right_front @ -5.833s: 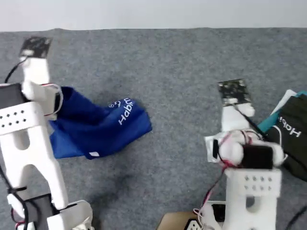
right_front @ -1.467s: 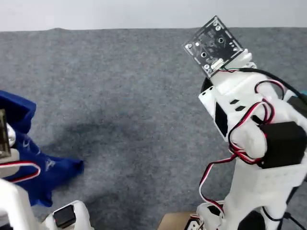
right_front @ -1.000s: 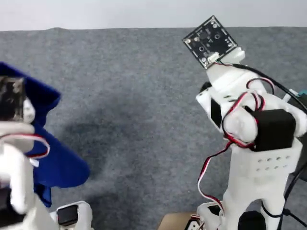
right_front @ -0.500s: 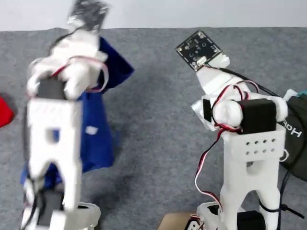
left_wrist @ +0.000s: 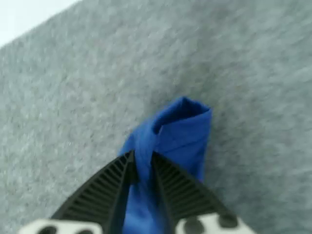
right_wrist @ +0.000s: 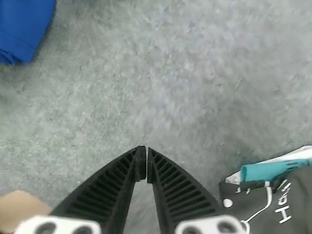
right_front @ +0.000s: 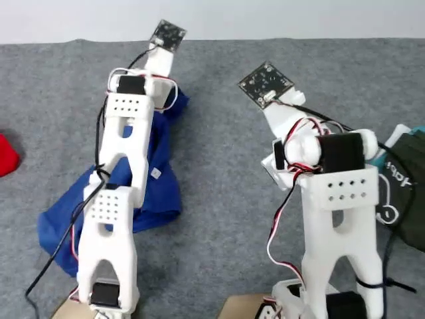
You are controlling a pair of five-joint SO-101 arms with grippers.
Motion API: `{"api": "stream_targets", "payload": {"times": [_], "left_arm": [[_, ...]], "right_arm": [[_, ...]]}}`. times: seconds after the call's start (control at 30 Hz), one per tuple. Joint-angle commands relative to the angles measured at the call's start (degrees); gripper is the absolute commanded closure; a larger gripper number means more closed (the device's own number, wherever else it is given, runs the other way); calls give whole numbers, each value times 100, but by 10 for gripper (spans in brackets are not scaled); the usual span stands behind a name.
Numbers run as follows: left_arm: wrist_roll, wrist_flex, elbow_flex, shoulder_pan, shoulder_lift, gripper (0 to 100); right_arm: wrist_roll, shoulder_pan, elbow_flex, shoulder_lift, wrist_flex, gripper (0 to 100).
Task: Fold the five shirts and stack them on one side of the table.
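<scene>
Left gripper is clamped tight on a bunched fold of the blue shirt, with cloth pinched between the jaws. In the last few seconds I've swung it out from the left side and down toward the far middle of the table. It now trails under my left arm, from the near-left corner up to the pinch point. It's stretched, not flat.

Right gripper is fully closed on nothing, hanging over bare table. That arm has shifted slightly and turned in the last second.

Dark shirt is on the folded stack at the right edge, red shirt at the left edge.

My read: blue is being laid out for folding, it isn't folded yet, and the right needs a corner to spread it.
</scene>
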Motion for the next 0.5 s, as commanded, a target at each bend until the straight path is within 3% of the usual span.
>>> {"api": "stream_targets", "payload": {"times": [0.0, 0.27, 0.47], "left_arm": [[-167, 765, -1481, -158, 527, 884], [-466, 1829, -3240, -510, 1037, 800], [-431, 2066, -3275, -870, 448, 770]], "right_arm": [[-264, 40, -9, -92, 171, 988], [-492, -708, 62, 31, 163, 964], [-1116, -1112, 26, 681, 154, 872]]}}
